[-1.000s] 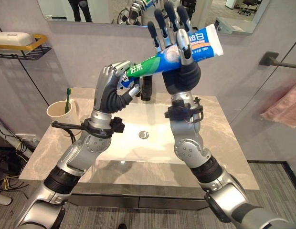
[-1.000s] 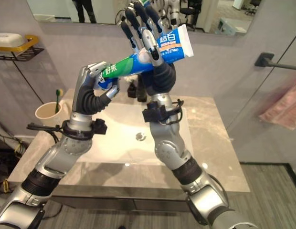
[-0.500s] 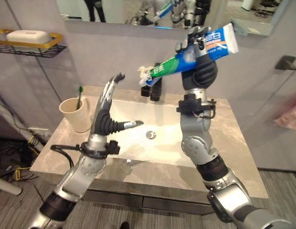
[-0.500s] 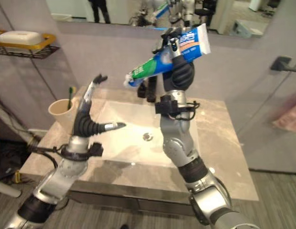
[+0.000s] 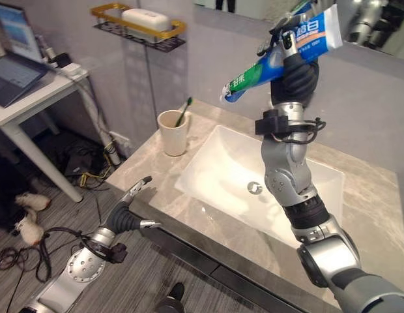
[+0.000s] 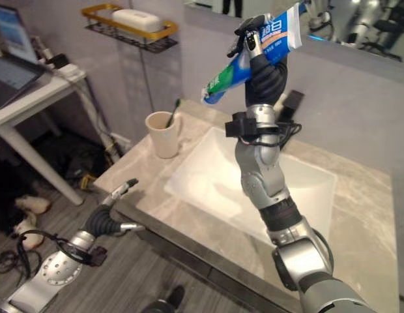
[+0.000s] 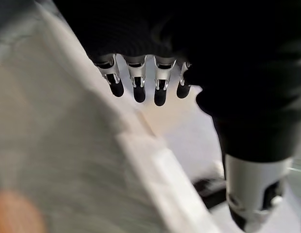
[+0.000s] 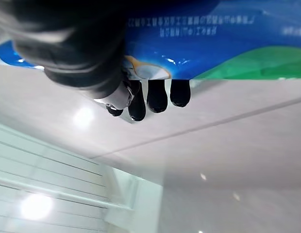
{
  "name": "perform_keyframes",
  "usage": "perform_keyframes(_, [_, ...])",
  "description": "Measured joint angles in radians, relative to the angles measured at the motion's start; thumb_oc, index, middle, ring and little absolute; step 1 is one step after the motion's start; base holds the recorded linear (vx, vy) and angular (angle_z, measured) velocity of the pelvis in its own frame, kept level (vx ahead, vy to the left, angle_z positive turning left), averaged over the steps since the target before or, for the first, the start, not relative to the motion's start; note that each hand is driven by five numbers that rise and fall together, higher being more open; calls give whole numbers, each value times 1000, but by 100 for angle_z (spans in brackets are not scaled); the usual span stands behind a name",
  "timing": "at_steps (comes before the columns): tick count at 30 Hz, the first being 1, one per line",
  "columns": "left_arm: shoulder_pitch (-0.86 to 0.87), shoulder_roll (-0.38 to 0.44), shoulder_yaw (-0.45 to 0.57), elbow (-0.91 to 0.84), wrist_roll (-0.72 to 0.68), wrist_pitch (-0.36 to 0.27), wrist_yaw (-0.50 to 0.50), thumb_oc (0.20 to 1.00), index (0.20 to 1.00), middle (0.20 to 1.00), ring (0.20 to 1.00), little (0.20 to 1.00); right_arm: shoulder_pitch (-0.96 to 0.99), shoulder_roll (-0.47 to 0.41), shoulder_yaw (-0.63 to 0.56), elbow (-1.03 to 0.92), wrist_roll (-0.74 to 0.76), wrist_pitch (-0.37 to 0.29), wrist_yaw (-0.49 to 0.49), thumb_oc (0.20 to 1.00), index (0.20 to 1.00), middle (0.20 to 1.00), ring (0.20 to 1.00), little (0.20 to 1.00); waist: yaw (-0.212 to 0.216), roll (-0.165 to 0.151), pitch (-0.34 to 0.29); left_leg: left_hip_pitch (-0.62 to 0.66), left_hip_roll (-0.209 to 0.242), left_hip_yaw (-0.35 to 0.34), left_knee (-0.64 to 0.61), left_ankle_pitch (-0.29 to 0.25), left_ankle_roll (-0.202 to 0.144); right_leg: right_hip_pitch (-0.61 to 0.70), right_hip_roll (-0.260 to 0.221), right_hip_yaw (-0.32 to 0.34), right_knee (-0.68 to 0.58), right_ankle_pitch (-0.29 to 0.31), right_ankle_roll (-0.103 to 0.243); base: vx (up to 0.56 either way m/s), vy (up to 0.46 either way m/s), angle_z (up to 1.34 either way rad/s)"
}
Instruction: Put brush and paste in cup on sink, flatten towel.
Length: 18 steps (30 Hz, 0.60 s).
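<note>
Your sink table runs from the lower left to the right edge, a marble top with the pale basin sunk in its middle and the drain near the basin's centre. Above it, your right hand is raised high in front of the mirror, fingers curled tight round the paste; the tube lies at a slant with its cap end pointing down and to your left, toward the cup. That height keeps the tube clear of the basin and the tap, but it also leaves it well apart from where it belongs.

The cup stands on the table's far left corner, just beside the basin's rim, and the brush is already leaning in it with its green head up. So the paste looks to be the piece left to place, with the towel to flatten after that.

Your left hand hangs low off the table's front left edge, fingers straight and spread, holding nothing.

Mind the wall shelf with the soap dish above the cup: it overhangs the approach. A side desk with a laptop sits further left, well apart.
</note>
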Motion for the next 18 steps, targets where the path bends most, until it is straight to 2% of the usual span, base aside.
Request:
perform_keyframes(2, [3, 1, 0, 51, 1, 8, -9, 1000, 1000, 1000, 1000, 1000, -15, -1, 9, 37, -1, 22, 3, 200, 200, 200, 200, 200, 43, -12, 15, -12, -20, -20, 3, 2, 1, 1, -11, -23, 0, -6, 9, -1, 42, 45])
perform_keyframes(5, [10, 2, 1, 100, 3, 24, -22, 1000, 1000, 1000, 1000, 1000, -36, -9, 9, 68, -1, 36, 6, 200, 200, 200, 200, 200, 65, -27, 39, -22, -36, -44, 7, 3, 2, 6, -22, -52, 0, -11, 16, 1, 29, 28])
perform_keyframes(11, [12, 2, -14, 155, 18, 37, -48, 1000, 1000, 1000, 1000, 1000, -81, -6, 20, 116, -1, 48, 7, 200, 200, 200, 200, 200, 79, -38, 53, -47, -68, -64, 18, 6, 6, -3, -44, -72, 0, -16, 29, -10, 34, 12])
perform_keyframes(18, [-3, 2, -20, 190, 22, 39, -74, 1000, 1000, 1000, 1000, 1000, -110, -16, 31, 156, -42, 73, 7, 200, 200, 200, 200, 200, 81, -48, 59, -64, -77, -67, 19, 5, 6, -17, -56, -80, 0, -18, 37, 4, 27, 2])
